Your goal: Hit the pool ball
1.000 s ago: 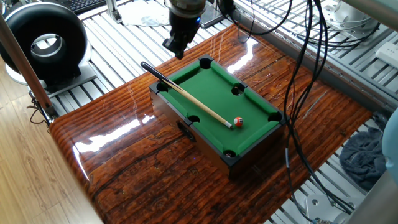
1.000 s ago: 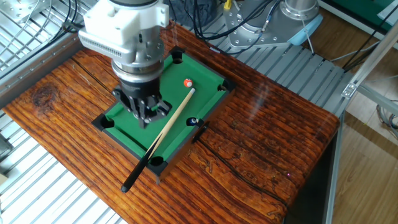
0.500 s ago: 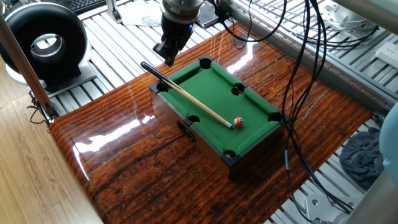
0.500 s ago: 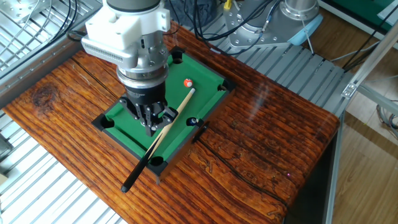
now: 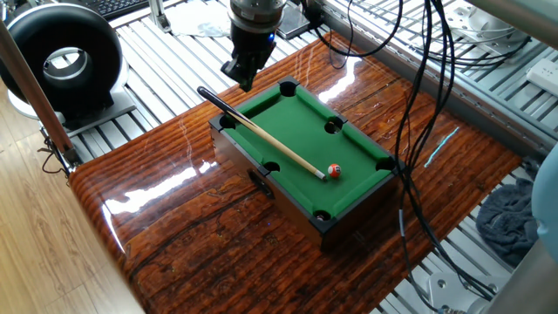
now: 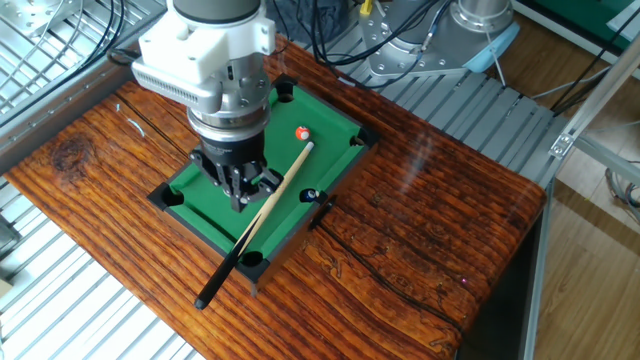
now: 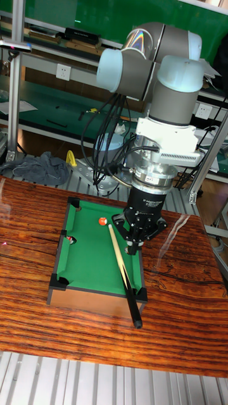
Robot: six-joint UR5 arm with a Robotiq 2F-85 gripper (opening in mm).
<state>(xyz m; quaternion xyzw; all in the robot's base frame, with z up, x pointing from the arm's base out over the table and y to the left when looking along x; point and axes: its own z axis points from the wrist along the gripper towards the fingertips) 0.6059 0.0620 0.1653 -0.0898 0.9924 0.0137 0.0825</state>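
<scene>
The pool ball (image 5: 333, 170) (image 6: 301, 132) (image 7: 102, 221) is small, orange-red with a white spot, and rests on the green felt of the mini pool table (image 5: 288, 122) (image 6: 205, 195) (image 7: 85, 253). A wooden cue (image 5: 270, 139) (image 6: 265, 210) (image 7: 120, 259) lies diagonally across the table, its tip almost touching the ball and its black butt overhanging the rim. My gripper (image 5: 242, 77) (image 6: 243, 195) (image 7: 133, 247) hangs above the butt half of the cue, just beside the shaft. Its fingers look shut with nothing in them.
The pool table stands on a glossy wooden tabletop (image 5: 192, 227) with slatted metal on most sides. A black ring-shaped device (image 5: 61, 52) sits at one corner, black cables (image 5: 418, 96) hang over the far side, and a grey cloth (image 5: 510, 218) lies beyond the edge.
My gripper has barely moved. The cue and the ball have not moved.
</scene>
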